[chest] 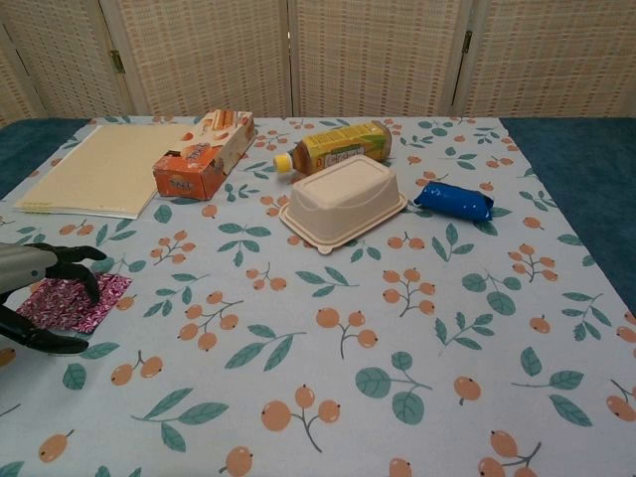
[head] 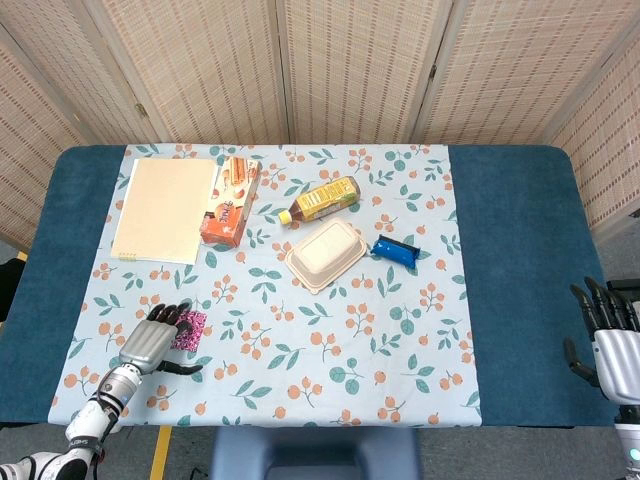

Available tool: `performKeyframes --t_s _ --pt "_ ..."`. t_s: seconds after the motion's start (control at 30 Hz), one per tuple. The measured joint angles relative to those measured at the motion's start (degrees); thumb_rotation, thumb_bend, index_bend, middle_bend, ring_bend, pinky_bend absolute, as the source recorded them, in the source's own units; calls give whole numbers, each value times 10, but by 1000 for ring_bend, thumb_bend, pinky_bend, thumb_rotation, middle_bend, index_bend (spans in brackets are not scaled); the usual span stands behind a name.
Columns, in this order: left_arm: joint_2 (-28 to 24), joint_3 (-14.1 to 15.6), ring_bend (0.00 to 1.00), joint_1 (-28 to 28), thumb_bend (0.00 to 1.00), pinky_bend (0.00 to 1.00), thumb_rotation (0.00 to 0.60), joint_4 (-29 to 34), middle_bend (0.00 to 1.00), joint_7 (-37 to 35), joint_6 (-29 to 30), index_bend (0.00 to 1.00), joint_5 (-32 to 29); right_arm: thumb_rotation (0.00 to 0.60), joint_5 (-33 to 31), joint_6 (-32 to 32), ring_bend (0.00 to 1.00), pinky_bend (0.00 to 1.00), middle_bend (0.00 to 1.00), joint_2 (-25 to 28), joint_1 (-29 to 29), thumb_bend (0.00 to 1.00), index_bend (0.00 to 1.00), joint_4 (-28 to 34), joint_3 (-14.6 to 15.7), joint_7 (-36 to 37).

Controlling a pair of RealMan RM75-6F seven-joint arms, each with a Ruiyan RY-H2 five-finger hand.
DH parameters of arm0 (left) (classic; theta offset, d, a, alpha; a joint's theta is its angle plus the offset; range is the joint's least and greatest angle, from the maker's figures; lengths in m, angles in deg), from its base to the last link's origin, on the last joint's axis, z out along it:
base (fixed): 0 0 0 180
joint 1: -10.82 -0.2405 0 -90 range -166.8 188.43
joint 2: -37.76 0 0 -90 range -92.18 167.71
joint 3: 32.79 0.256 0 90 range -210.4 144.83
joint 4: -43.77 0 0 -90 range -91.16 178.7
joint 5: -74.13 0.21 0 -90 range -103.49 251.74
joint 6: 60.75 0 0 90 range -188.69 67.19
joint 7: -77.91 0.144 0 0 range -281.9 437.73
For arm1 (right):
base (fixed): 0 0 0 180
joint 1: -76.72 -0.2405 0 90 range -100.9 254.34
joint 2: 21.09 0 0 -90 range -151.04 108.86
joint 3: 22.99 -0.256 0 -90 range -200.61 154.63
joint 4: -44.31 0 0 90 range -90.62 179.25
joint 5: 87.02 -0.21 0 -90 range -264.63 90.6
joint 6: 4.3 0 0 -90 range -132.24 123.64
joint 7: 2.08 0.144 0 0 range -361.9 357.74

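Packet first: the small magenta patterned packet lies flat on the desk at its near left corner, and your left robot hand is right over it, fingers arched above the wrapper and the thumb stretched out low on the near side. From the chest view the fingertips come down onto the packet's top face, but you cannot quite tell whether they press it or hover just off it (the head view hides most of the packet under the hand). Nothing is pinched; the left robot hand is spread. The packet sits beneath and slightly to the inner side of that hand, toward the middle of the desk, its long axis running roughly left to right.

Further along, well apart from the hand, lie the cream notebook, the orange snack box, the yellow tea bottle on its side, the beige lidded container and the blue packet.

At the far right your right robot hand hangs off the desk edge, fingers apart and holding nothing. The whole width of the desk lies between it and the magenta packet, so the left hand is by far the nearer one.
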Motion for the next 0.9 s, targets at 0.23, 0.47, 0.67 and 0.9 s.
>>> performKeyframes --t_s 0.23,0.47,0.67,0.9 --pt "-9 2 0 -7 90 0 264 -13 0 -13 1 300 -8 600 1 -2 0 0 0 0 1 497 0 2 0 -2" --pt "-22 5 0 -14 90 0 262 -15 0 -32 1 300 -8 600 3 -4 0 0 0 0 1 496 0 3 -1 -2" --pt "-30 5 0 -19 90 0 263 -9 0 -44 10 300 6 600 5 -5 0 0 0 1 1 497 0 5 0 -3" --pt "-25 5 0 -19 90 0 263 -18 0 -40 3 300 -3 600 4 -5 0 0 0 1 3 497 0 4 0 -2"
